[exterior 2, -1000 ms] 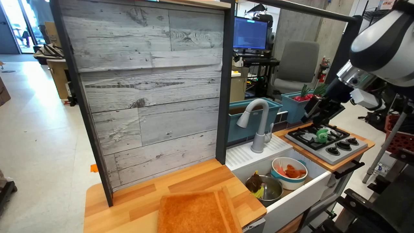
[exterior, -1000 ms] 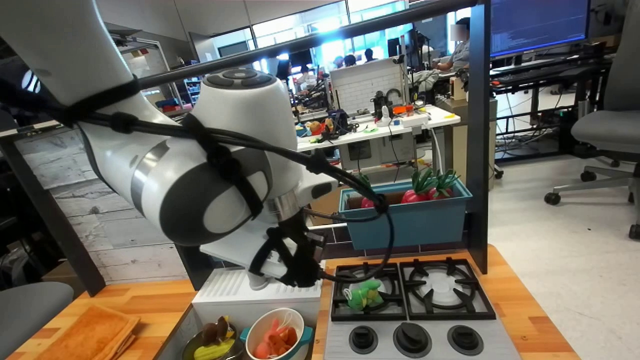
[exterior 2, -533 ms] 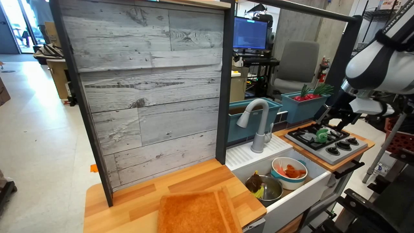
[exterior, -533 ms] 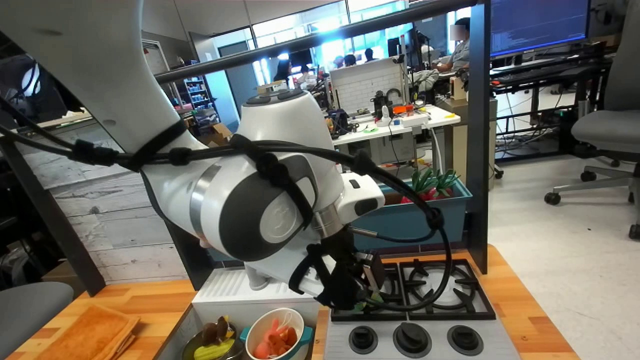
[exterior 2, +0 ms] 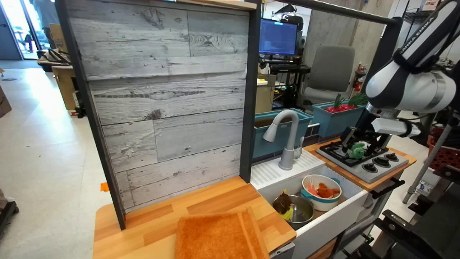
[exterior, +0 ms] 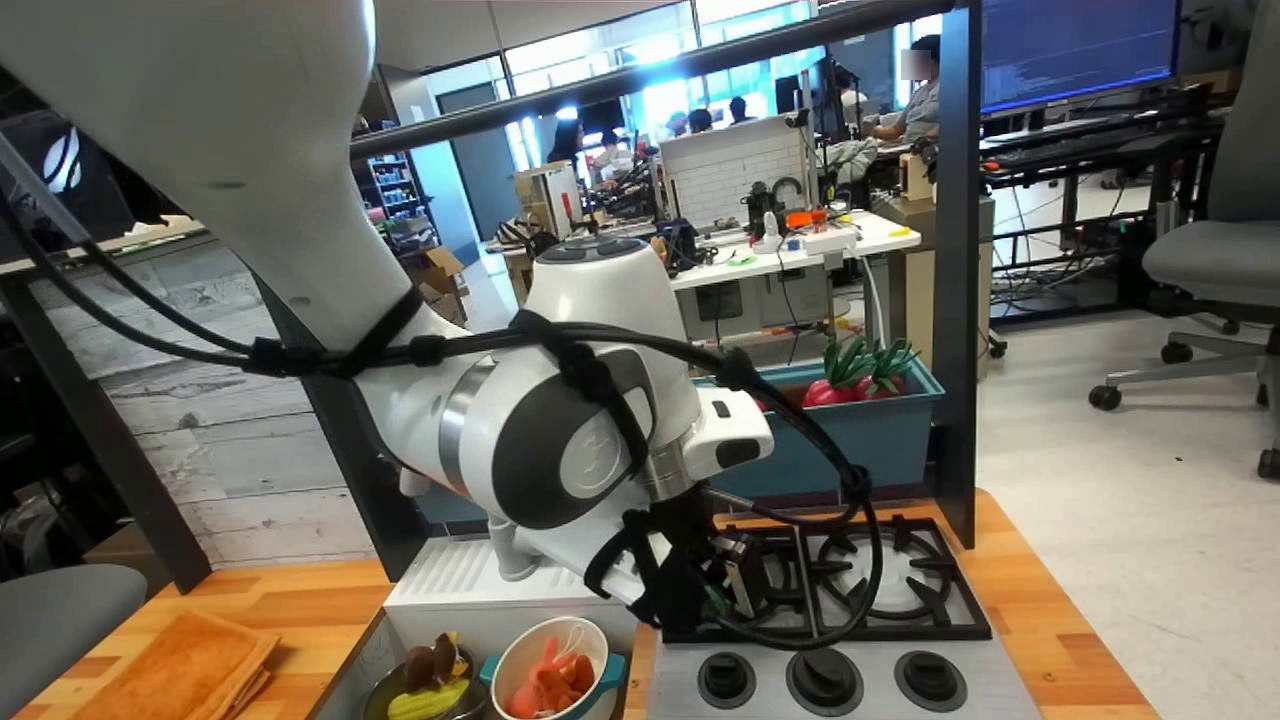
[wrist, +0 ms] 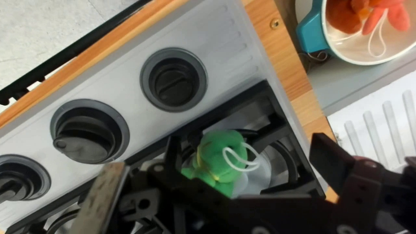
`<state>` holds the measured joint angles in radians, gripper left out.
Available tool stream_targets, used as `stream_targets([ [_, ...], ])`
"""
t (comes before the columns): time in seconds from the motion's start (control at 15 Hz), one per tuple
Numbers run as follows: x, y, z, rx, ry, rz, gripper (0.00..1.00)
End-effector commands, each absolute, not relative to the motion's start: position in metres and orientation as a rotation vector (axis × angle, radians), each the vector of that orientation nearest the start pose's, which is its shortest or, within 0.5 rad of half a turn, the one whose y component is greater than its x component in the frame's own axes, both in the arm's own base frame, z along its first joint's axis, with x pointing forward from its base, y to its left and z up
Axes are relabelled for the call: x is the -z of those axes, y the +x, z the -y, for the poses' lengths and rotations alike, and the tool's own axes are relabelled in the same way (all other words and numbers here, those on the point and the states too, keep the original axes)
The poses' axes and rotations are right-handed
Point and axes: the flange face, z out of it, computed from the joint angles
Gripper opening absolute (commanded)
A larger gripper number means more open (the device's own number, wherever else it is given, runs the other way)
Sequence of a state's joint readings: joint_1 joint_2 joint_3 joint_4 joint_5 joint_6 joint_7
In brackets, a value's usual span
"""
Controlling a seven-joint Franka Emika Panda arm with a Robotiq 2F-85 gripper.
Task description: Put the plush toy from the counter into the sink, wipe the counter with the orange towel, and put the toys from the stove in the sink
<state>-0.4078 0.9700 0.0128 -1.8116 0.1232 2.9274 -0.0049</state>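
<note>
Green toy on the stove, gripper spread wide around it, holding nothing

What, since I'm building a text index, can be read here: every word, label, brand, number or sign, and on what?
"ANKA EMIKA" on the robot arm, in an exterior view; any letters before it do not show.
Monitor: lines on the screen, too small to read.
Round cap on the arm: faint mark, too blurred to read.
Stove knobs: no lettering readable.
I can read nothing else.
</note>
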Motion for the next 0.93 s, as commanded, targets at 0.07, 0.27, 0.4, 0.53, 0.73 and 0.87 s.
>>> stream_targets([
  [0.07,-0.004,0.593,0.262,0.277,-2.95,-0.828,0.65],
  [0.27,-0.003,0.598,0.269,0.305,-2.938,-0.837,0.43],
  [0.4,-0.006,0.601,0.27,0.326,-2.93,-0.833,0.27],
  [0.53,-0.012,0.605,0.266,0.348,-2.927,-0.808,0.12],
  [0.73,-0.026,0.61,0.246,0.388,-2.916,-0.704,0.01],
  [0.87,-0.036,0.613,0.219,0.395,-2.887,-0.575,0.04],
])
